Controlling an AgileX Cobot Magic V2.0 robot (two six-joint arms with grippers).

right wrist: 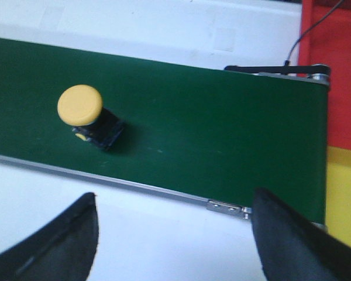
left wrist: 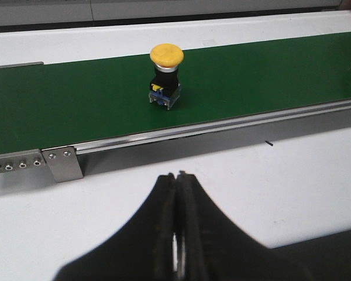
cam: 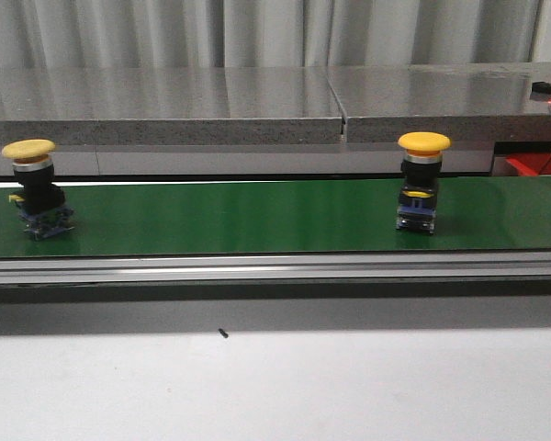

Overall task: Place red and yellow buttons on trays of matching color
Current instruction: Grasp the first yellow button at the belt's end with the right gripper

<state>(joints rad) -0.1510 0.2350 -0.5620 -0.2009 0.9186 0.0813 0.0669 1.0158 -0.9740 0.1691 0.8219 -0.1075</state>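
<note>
Two yellow buttons stand on the green belt point(cam: 257, 216): one at the left point(cam: 29, 184), one at the right point(cam: 422, 179). No red button is in view. The left wrist view shows a yellow button point(left wrist: 165, 76) on the belt, well beyond my left gripper point(left wrist: 178, 175), which is shut with nothing in it over the white table. In the right wrist view, a yellow button point(right wrist: 85, 114) sits beyond my right gripper point(right wrist: 174, 199), which is open and empty. The red tray point(right wrist: 333, 70) and the yellow tray point(right wrist: 345, 193) lie past the belt's end. Neither gripper shows in the front view.
A metal rail point(cam: 275, 266) runs along the belt's near edge, with white table point(cam: 275, 386) in front. A grey stone ledge point(cam: 257, 101) stands behind the belt. A cable point(right wrist: 298, 41) crosses the red tray. A small black speck point(cam: 222, 333) lies on the table.
</note>
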